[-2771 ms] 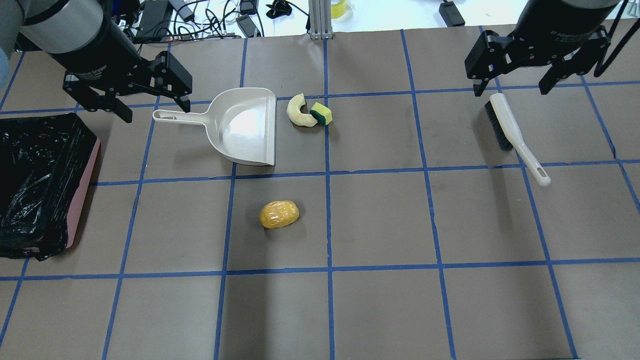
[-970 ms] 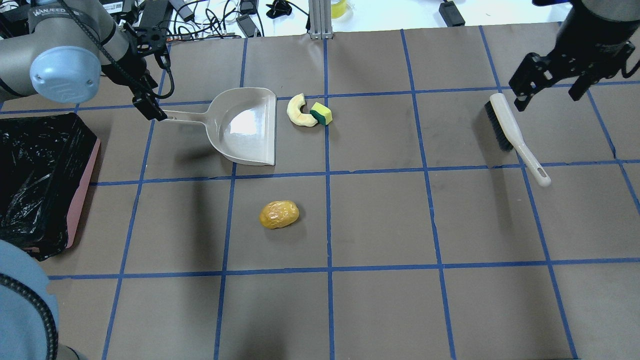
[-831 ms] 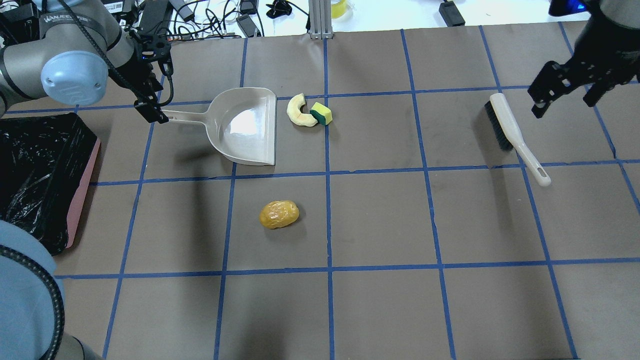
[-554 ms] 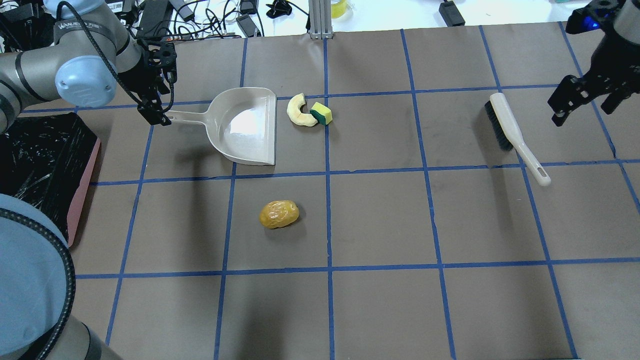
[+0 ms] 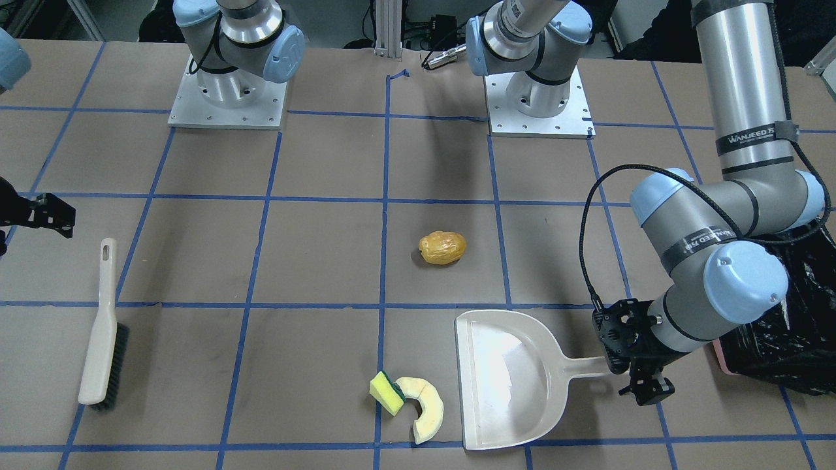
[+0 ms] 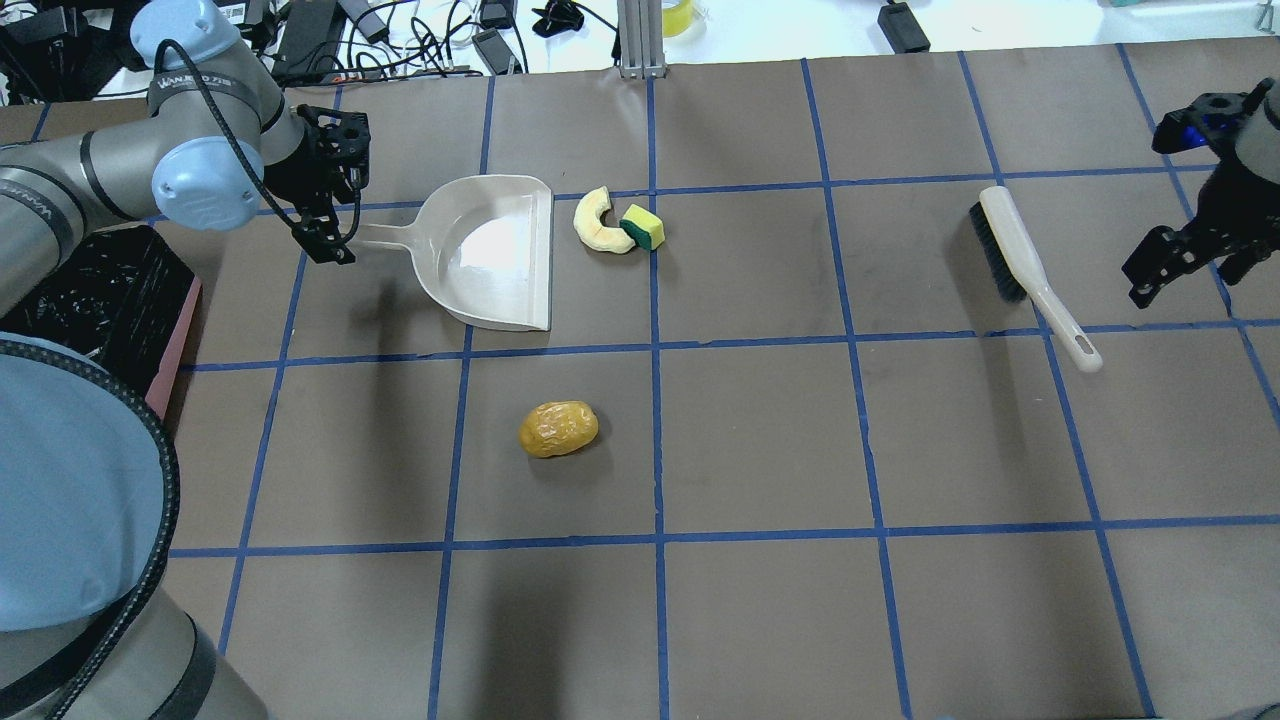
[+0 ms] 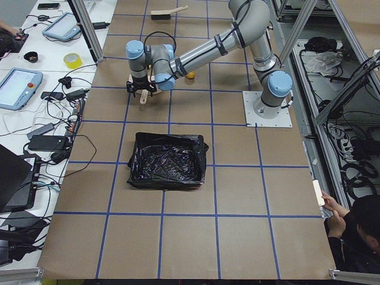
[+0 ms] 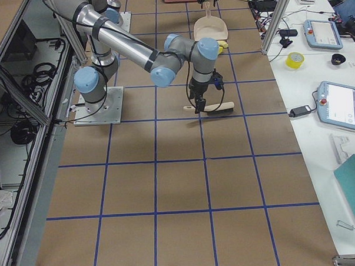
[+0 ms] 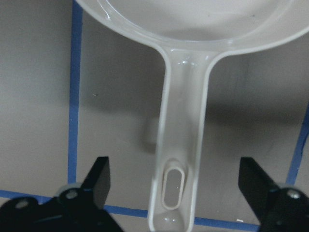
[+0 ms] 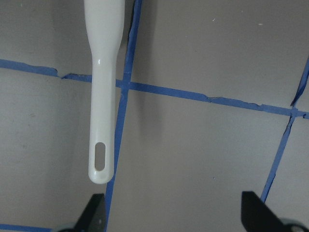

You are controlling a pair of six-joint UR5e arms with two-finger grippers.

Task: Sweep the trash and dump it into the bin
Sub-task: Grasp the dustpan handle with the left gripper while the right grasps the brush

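The golden-brown lump (image 6: 558, 429) lies mid-table. The yellow-green sponge (image 6: 643, 228) touches the pale squash slice (image 6: 597, 222) just right of the beige dustpan's (image 6: 490, 255) open mouth. My left gripper (image 6: 333, 222) is open and low, its fingers (image 9: 99, 181) on either side of the end of the dustpan handle (image 9: 181, 145). The beige brush (image 6: 1020, 260) lies at the right. My right gripper (image 6: 1190, 270) is open and empty, to the right of the brush and apart from it; the brush's handle (image 10: 104, 96) shows ahead of one finger. The pink bin with its black bag (image 6: 100, 290) stands at the left edge.
My left arm's elbow (image 6: 80, 500) fills the lower left of the overhead view and hides part of the bin. Cables and adapters (image 6: 400, 40) lie beyond the table's far edge. Blue tape lines grid the brown table (image 6: 760, 440).
My left gripper has turned and dropped to the dustpan handle's end. My right gripper has moved right and toward me, past the brush. The trash, the dustpan and the brush have not moved.
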